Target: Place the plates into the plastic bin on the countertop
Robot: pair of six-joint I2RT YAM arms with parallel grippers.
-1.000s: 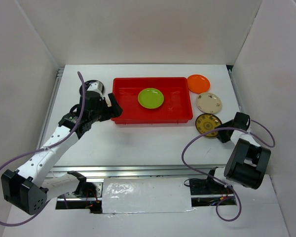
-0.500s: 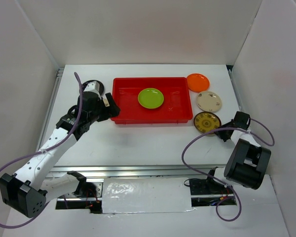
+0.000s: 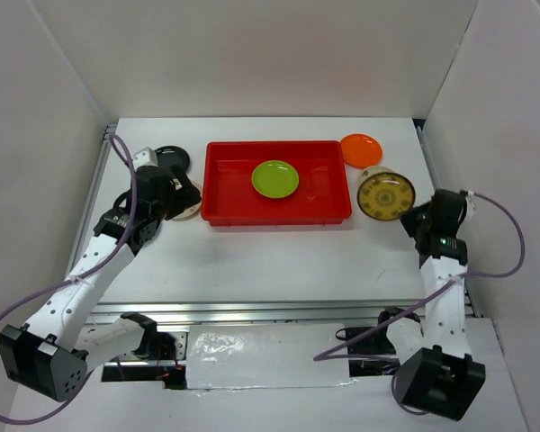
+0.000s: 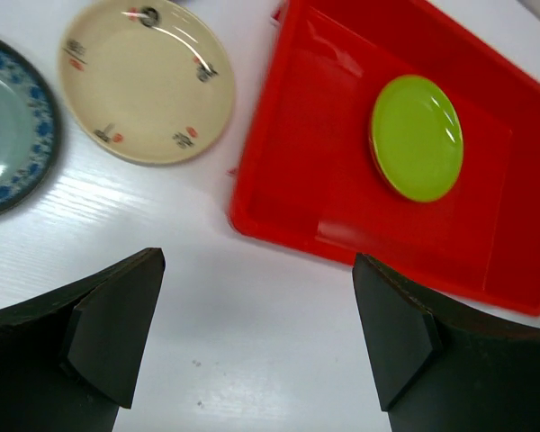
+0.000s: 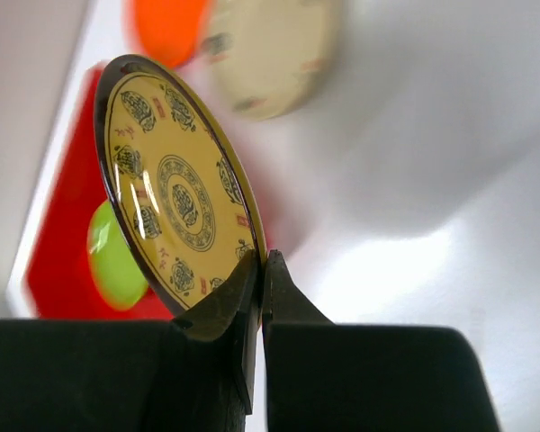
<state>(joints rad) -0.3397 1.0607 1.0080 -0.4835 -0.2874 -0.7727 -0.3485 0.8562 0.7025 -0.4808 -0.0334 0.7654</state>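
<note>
The red plastic bin sits mid-table with the lime green plate inside. My right gripper is shut on the rim of the dark brown-yellow patterned plate and holds it tilted above the table, right of the bin; the right wrist view shows the plate pinched on edge. An orange plate and a cream floral plate lie beyond it. My left gripper is open and empty left of the bin. A cream floral plate and a blue-grey patterned plate lie ahead of it.
A black plate lies at the back left behind my left arm. White walls enclose the countertop on three sides. A metal rail runs along the front edge.
My right gripper has lifted the brown-yellow plate off the table and carried it back and up over the cream plate. My left gripper has drawn back left from the bin's corner.
</note>
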